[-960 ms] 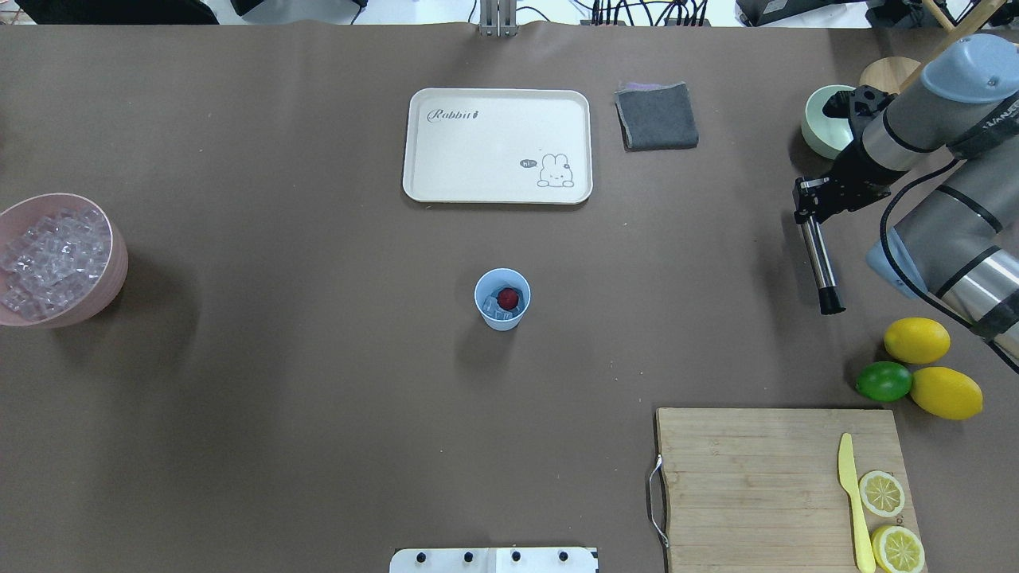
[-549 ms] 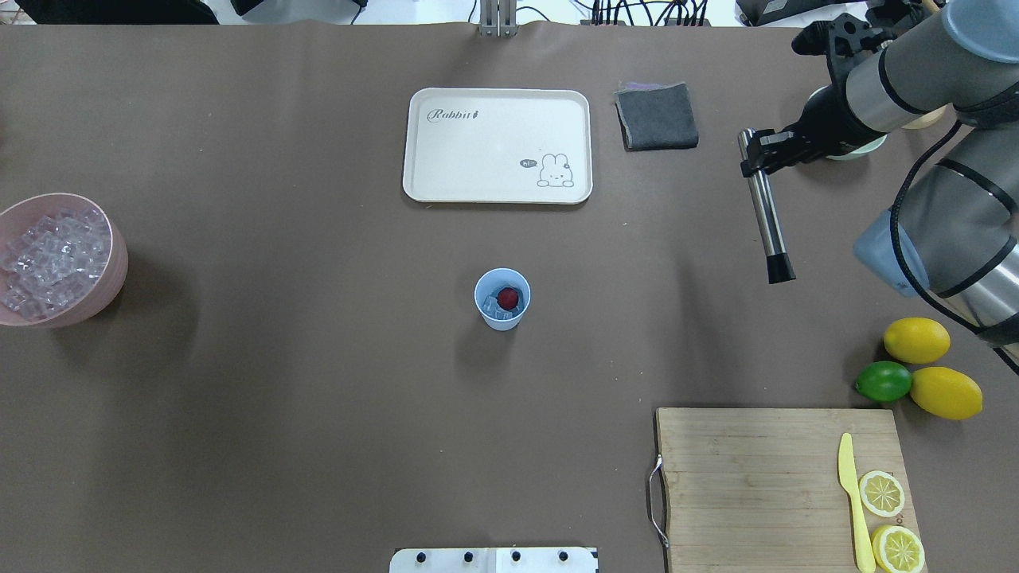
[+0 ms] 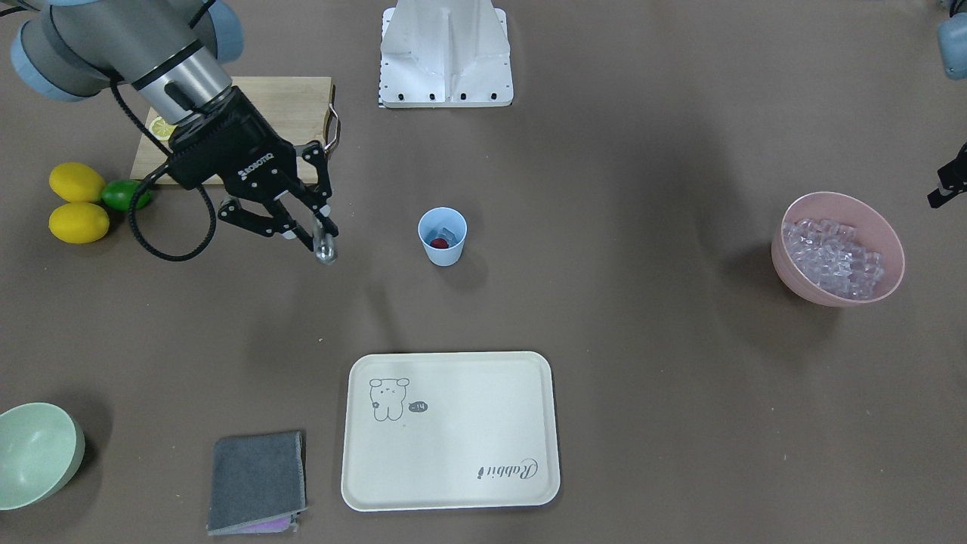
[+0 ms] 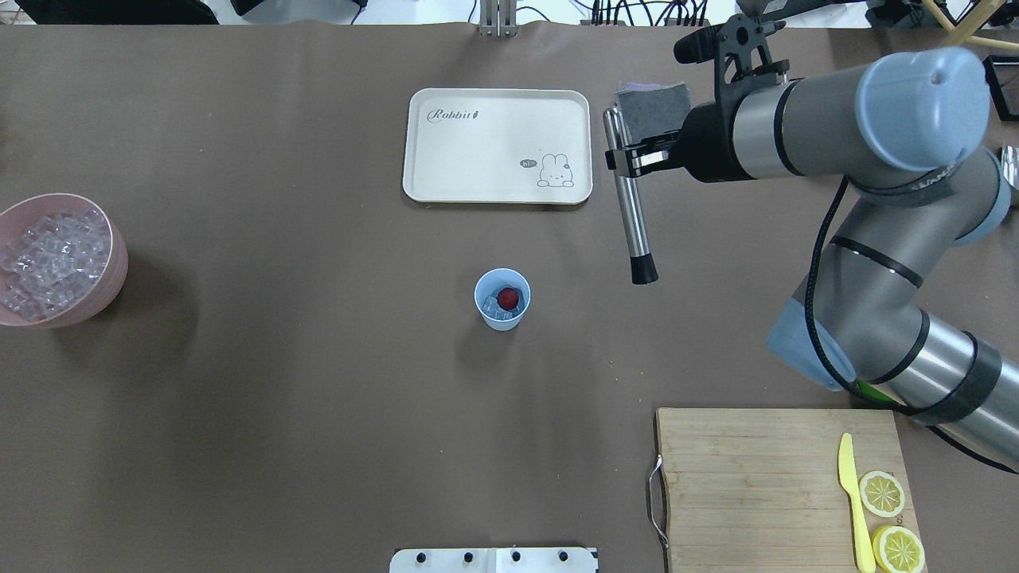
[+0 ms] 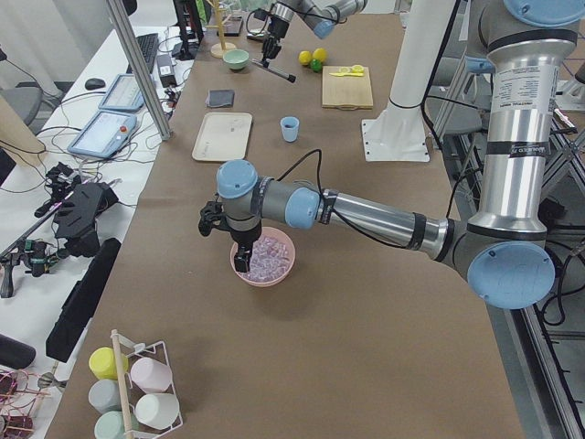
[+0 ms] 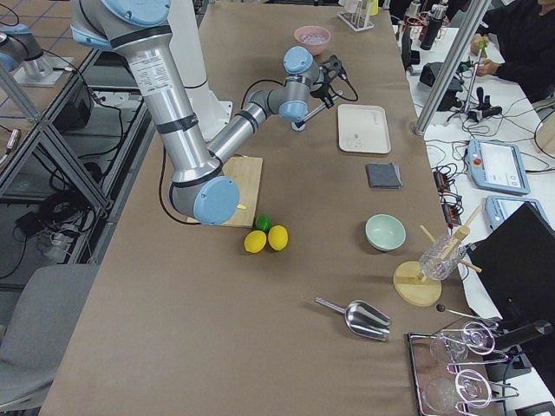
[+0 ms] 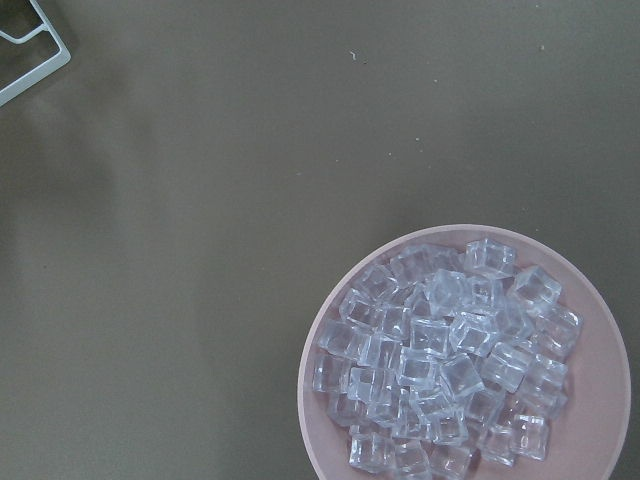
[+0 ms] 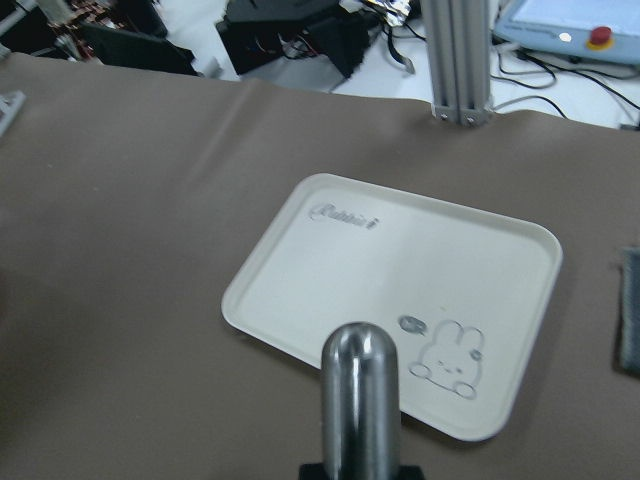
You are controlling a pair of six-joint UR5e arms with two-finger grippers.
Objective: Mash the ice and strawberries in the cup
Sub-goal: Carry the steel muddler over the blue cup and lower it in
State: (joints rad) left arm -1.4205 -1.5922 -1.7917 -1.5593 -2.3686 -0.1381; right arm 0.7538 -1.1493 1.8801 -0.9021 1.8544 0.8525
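The light blue cup (image 4: 502, 299) stands mid-table, also in the front view (image 3: 443, 236). In it lie a red strawberry (image 4: 508, 298) and some clear ice cubes (image 4: 493, 309). My right gripper (image 4: 630, 159) is shut on a steel muddler (image 4: 633, 215) with a black tip. It holds the muddler above the table, to the right of the cup and beyond it. The muddler's round top shows at the bottom of the right wrist view (image 8: 360, 400). My left gripper (image 5: 239, 258) hangs over a pink bowl (image 4: 119, 263) full of ice (image 7: 440, 370). I cannot tell whether it is open or shut.
A cream tray (image 4: 478, 151) lies beyond the cup, with a grey cloth (image 4: 649, 103) to its right. A wooden cutting board (image 4: 756, 477) with a yellow knife and lemon slices sits front right. Two lemons, a lime (image 3: 121, 194) and a pale green bowl (image 3: 38, 453) lie on my right.
My right arm has swung left from the table's right edge with the muddler. The muddler now hangs near the tray's right edge, closer to the cup. The cup has not moved.
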